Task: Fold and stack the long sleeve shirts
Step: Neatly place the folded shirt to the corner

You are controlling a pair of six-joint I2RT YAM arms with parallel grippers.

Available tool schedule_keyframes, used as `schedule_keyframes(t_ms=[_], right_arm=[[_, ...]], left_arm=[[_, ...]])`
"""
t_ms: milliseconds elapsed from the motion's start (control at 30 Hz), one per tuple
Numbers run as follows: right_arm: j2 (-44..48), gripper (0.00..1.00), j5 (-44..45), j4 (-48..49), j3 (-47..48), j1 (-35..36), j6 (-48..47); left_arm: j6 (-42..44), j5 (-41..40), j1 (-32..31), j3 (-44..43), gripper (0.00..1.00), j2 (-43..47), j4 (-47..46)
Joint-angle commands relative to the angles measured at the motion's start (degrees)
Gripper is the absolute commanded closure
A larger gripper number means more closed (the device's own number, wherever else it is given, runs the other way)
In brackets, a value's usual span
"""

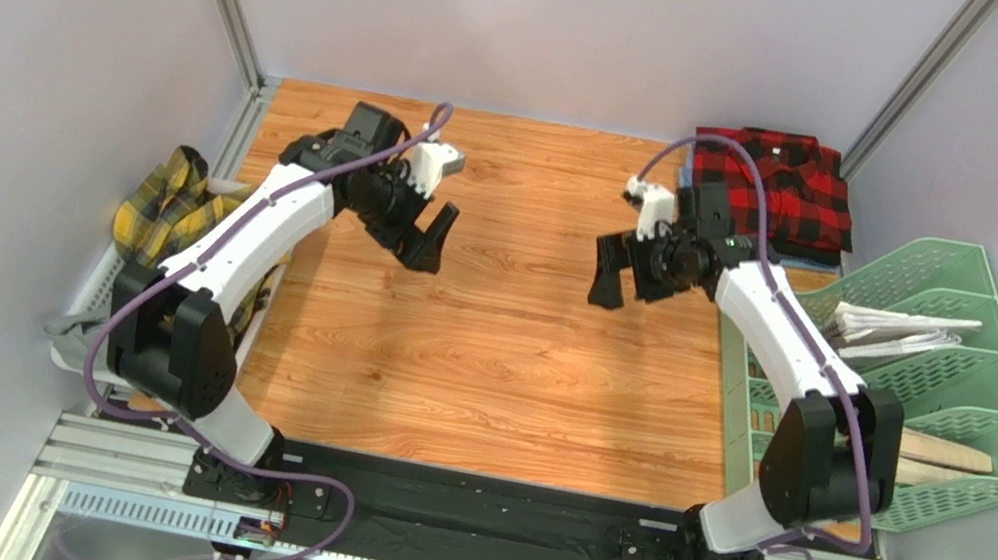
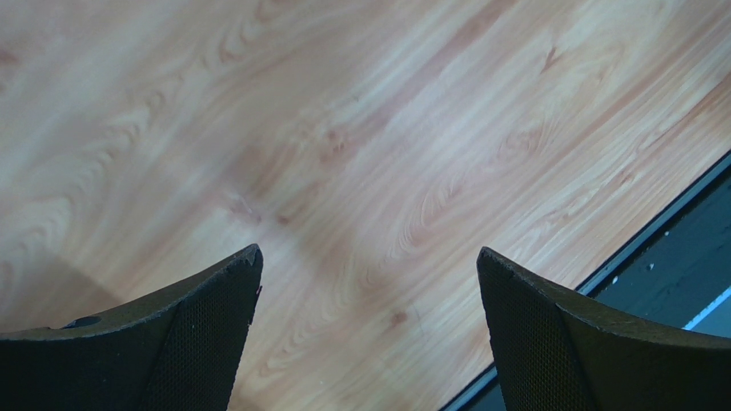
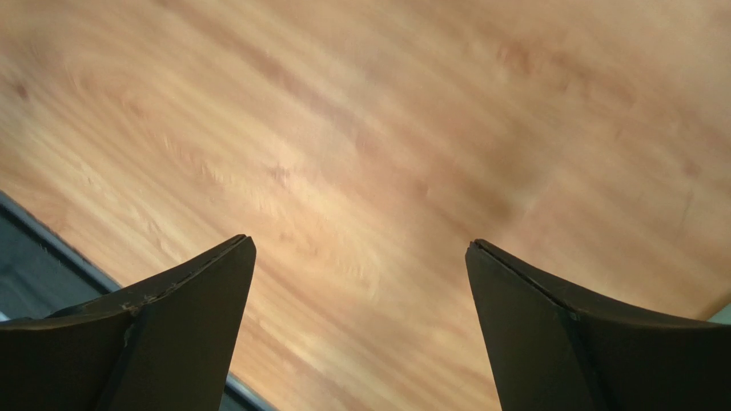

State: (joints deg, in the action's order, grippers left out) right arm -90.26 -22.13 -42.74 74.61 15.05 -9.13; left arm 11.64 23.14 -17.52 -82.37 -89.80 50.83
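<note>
Nearest, the yellow plaid shirt (image 1: 168, 202) slumps over the left tray (image 1: 78, 301) — probably limp and light, best pinched at the shoulders. Midway, left gripper (image 1: 428, 241) and right gripper (image 1: 619, 285) hang wide open, empty. Farthest — the red check shirt (image 1: 780, 183) lies folded.

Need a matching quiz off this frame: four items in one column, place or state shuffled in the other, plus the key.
Column 1
1. red-and-black shirt
2. yellow plaid shirt
3. green rack
4. left hand

Column 2
A. heaped at the left edge
B. at the right edge, holding papers
C. open, above the bare tabletop
D. folded in the far right corner

Pairs: 1-D, 2-A, 3-B, 4-C
</note>
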Motion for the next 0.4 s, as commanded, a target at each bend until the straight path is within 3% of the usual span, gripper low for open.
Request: schedule_keyframes(t_ms=[0,133,367], right_arm=[[10.53,0.0,1.03,4.77,-9.64,-0.02,2.71],[19.04,0.0,4.28,6.09,-16.68,-0.02,2.62],[24.6,0.0,6.92,7.41,-20.73,-0.02,2.45]], left_arm=[[-2.15,-1.95,0.03,7.38,0.01,7.26,-5.38],[-1.97,-5.89,0.03,15.02,0.01,12.8,-8.98],[-3.02,-9.86,0.03,16.8,0.01,15.53,-10.66]])
